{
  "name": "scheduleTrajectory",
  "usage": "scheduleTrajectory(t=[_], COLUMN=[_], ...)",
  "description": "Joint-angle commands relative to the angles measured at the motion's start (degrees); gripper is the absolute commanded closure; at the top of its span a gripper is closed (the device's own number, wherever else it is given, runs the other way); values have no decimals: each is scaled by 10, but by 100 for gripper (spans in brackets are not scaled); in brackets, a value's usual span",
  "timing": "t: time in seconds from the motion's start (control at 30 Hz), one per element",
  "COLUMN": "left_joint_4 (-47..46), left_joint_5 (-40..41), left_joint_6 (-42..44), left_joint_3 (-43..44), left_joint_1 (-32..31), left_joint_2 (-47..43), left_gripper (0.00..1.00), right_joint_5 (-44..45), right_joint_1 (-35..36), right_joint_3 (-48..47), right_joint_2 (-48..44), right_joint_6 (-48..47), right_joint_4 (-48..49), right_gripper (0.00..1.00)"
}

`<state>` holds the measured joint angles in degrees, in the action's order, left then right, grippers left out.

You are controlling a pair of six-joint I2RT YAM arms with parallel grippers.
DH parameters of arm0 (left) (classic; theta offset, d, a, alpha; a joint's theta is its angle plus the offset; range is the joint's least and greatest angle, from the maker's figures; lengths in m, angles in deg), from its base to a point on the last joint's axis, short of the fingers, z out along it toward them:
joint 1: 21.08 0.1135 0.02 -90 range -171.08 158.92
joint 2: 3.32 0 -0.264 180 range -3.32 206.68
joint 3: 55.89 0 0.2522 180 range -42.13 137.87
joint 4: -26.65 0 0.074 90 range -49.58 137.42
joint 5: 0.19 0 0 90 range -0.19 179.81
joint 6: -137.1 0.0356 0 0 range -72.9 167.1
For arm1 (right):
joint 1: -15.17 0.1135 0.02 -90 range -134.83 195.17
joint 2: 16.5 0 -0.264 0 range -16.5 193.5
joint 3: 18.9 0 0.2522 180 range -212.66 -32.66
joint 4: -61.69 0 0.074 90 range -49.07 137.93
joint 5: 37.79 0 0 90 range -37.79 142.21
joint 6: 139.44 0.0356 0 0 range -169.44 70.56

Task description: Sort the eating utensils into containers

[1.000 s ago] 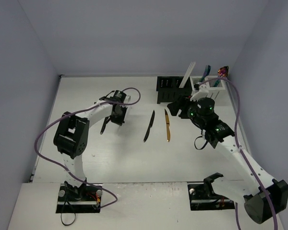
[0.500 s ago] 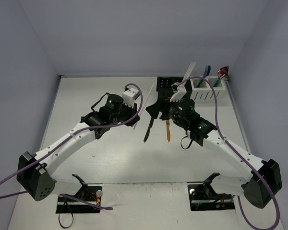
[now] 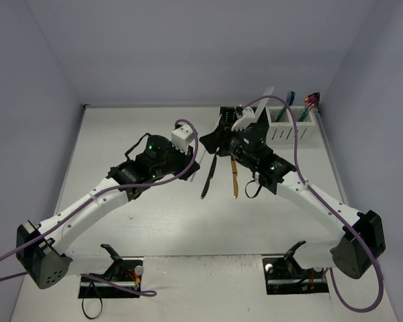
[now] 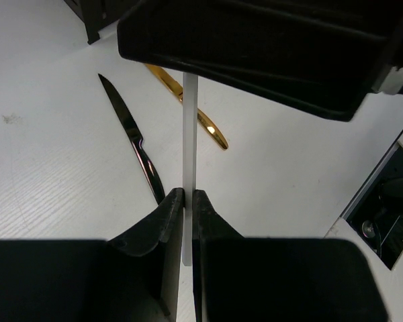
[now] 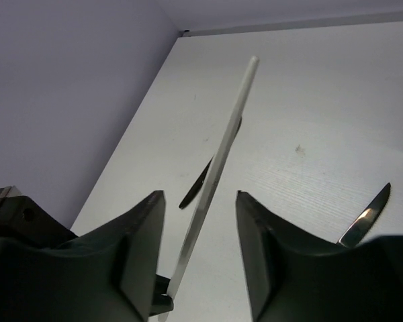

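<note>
L gripper [image 4: 186, 196] clamped on white chopstick [image 4: 190, 127]; its far end shows beyond R gripper [image 5: 200, 201]. R gripper's fingers apart, either side of chopstick.

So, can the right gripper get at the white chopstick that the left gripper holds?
Probably yes: the white chopstick runs between the open fingers of the right gripper, and the left gripper pinches only one end.

Table [image 3: 188, 228]: white, matte, faintly ribbed, with a few small dark specks.
Back wall [image 3: 201, 47]: plain pale lavender-grey, meets the table in a straight seam.
Left wall [image 3: 20, 134]: same colour.
Right wall [image 3: 383, 100]: same colour.
Light: soft, even, with faint shadows.
</note>
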<state>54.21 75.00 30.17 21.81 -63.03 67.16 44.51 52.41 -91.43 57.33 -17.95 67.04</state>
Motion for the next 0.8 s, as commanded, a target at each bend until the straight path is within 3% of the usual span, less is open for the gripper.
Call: scheduleTrajectory(t=[0.0, 0.1, 0.2, 0.23, 0.33, 0.4, 0.47, 0.6, 0.77], left_joint_4=[-50, -51, -48, -48, -39, -28, -10, 33, 99], left_joint_5=[1, 9, 19, 20, 40, 65, 83, 96, 67], left_joint_6=[2, 1, -2, -2, -6, -10, -17, -42, -32], left_joint_3=[2, 2, 2, 2, 3, 4, 6, 15, 35], left_joint_1=[-4, -4, -4, -3, -2, 1, 10, 63, 190], left_joint_2=[-14, -5, 6, 6, 16, 19, 20, 19, 12], left_gripper=[100, 100, 95, 94, 59, 42, 31, 25, 24], right_joint_5=[14, 17, 24, 24, 31, 44, 61, 76, 149], right_joint_1=[2, 2, 0, 0, -9, -15, -33, -100, -176], right_joint_3=[-25, -25, -26, -26, -34, -40, -47, -77, -154], right_joint_2=[4, 3, 2, 2, 4, 4, 6, 18, 62], right_joint_6=[1, -6, -17, -18, -33, -47, -68, -108, -172], right_joint_4=[48, 48, 47, 47, 44, 39, 33, 32, 36], right_gripper=[65, 88, 100, 100, 100, 100, 100, 100, 100])
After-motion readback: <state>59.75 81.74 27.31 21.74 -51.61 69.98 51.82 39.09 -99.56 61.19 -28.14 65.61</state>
